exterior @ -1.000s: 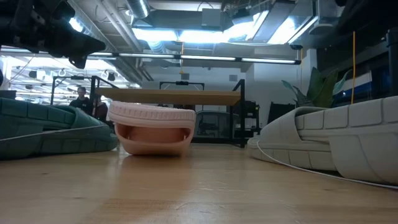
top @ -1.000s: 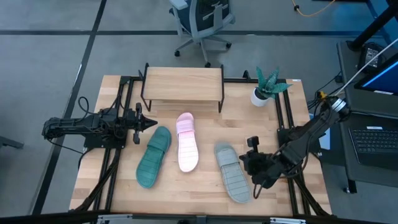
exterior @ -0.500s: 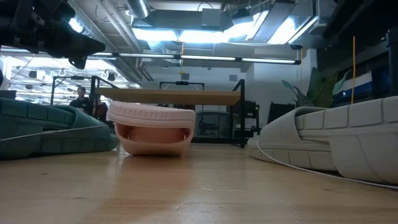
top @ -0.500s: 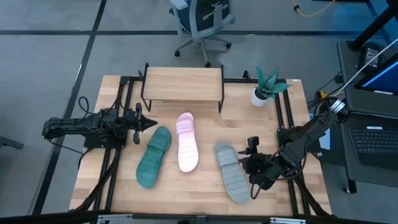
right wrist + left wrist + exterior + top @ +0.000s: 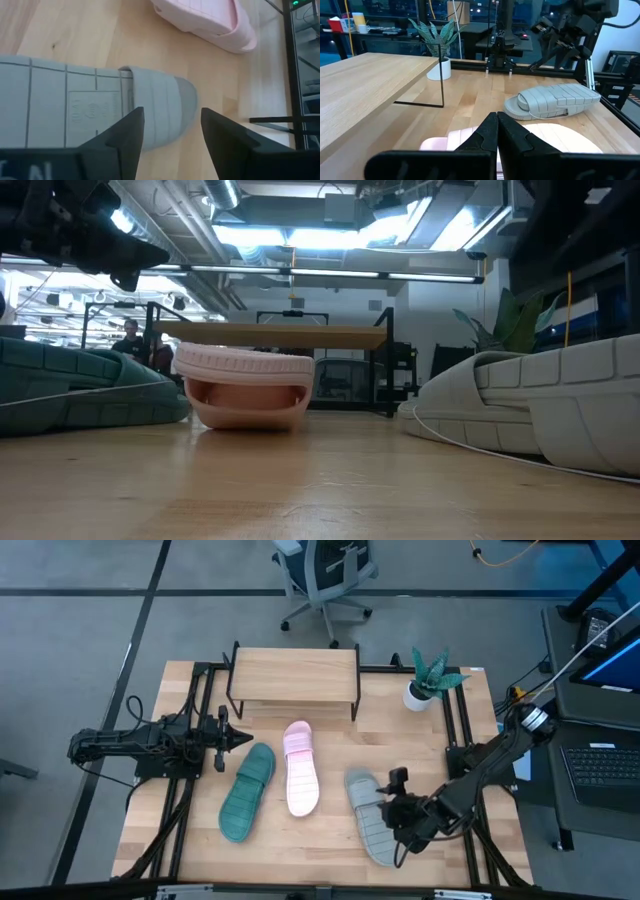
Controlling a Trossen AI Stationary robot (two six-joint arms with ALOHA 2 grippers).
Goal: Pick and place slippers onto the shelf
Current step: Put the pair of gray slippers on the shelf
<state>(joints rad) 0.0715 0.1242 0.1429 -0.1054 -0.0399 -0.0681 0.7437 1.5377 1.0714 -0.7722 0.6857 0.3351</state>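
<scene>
Wooden tabletop (image 5: 200, 850) carries all three slippers side by side in front of the shelf (image 5: 293, 673): the teal green slipper (image 5: 247, 792), the pale pink slipper (image 5: 300, 768) beside it, and the grey slipper (image 5: 372, 817) nearest the right arm, with a potted plant (image 5: 430, 678) off by the shelf's right end. Over the grey slipper's strap end the right gripper (image 5: 170, 131) hangs with its fingers spread apart, gripping nothing. At the table's left edge the left gripper (image 5: 240, 739) waits with its fingers pressed together, empty, pointing toward the slippers.
</scene>
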